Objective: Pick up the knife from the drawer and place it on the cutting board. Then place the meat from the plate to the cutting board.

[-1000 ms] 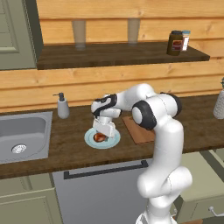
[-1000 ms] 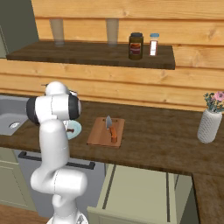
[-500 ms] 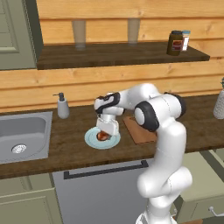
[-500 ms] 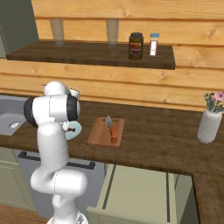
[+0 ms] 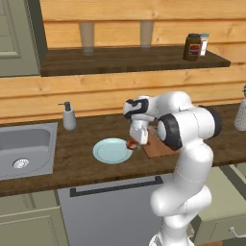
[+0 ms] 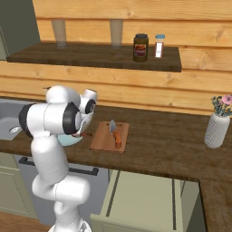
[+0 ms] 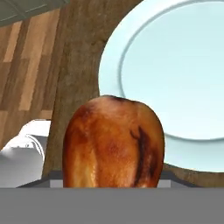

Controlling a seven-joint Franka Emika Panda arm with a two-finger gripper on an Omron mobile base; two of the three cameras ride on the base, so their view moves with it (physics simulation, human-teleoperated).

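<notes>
My gripper (image 5: 135,141) hangs just above the counter between the plate and the cutting board, shut on the meat (image 5: 131,143), a glossy orange-brown drumstick. In the hand view the meat (image 7: 111,142) sits close in front, with the pale blue plate (image 7: 175,78) bare behind it. On the counter the plate (image 5: 111,150) lies left of the gripper. The reddish-brown cutting board (image 6: 108,137) carries the knife (image 6: 115,132), blade pointing to the wall. My arm partly covers the board (image 5: 158,148) in the left base view. The olive-beige drawer (image 6: 140,199) stands pulled out below the counter.
A sink (image 5: 24,153) and a soap dispenser (image 5: 69,116) are at the left. A vase with flowers (image 6: 216,129) stands at the right. Jars (image 5: 193,46) sit on the wall shelf. A grey panel with a black bar handle (image 5: 115,186) is under the counter.
The gripper closed on the meat, lifted it off the plate and carried it right, toward the cutting board. The plate is now bare.
</notes>
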